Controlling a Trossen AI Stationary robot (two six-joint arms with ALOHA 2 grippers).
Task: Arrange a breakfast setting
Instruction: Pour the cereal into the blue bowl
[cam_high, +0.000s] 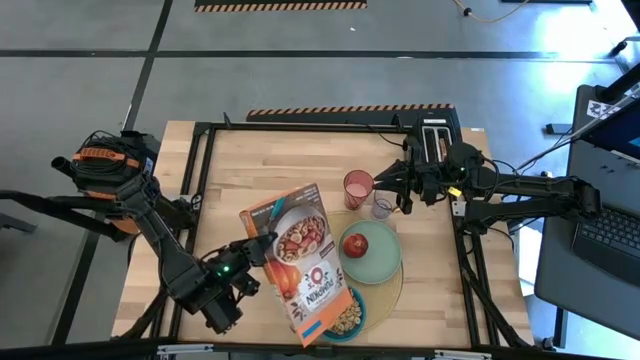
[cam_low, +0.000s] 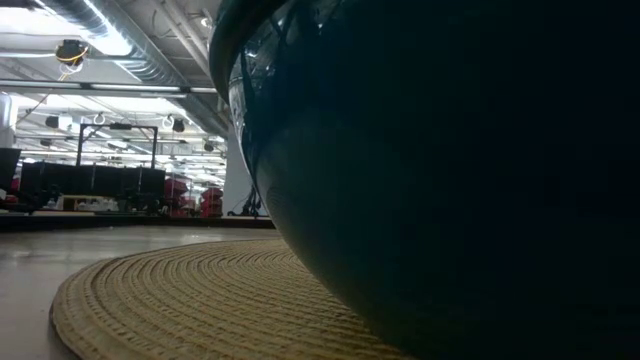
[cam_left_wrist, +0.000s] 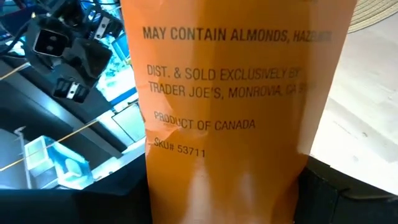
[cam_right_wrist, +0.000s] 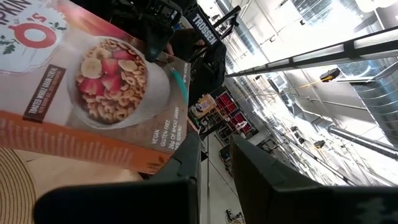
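Observation:
My left gripper (cam_high: 262, 245) is shut on an orange cereal box (cam_high: 300, 260), held tipped over the blue bowl (cam_high: 352, 315). The bowl holds cereal and stands on the round yellow placemat (cam_high: 392, 292); it fills the low view (cam_low: 450, 180). The red apple (cam_high: 355, 245) lies on the pale green plate (cam_high: 380, 262) on the mat. The pink cup (cam_high: 357, 187) and clear mug (cam_high: 382, 208) stand just beyond the mat. My right gripper (cam_high: 405, 195) is nearly shut and empty beside the mug. The spoon is out of view. My left gripper pinches the cereal box across its narrow orange side panel (cam_left_wrist: 224, 168), one finger on each broad face. The fingers come from the table's left, nearer the box's upper end. The box is lifted clear and tipped, its lower end (cam_high: 318, 330) above the bowl's rim.
A black appliance (cam_high: 436, 135) stands at the table's far edge behind my right arm. A laptop (cam_high: 610, 235) sits off the table's right side. Bare wood (cam_high: 270, 170) lies at the far left of the table.

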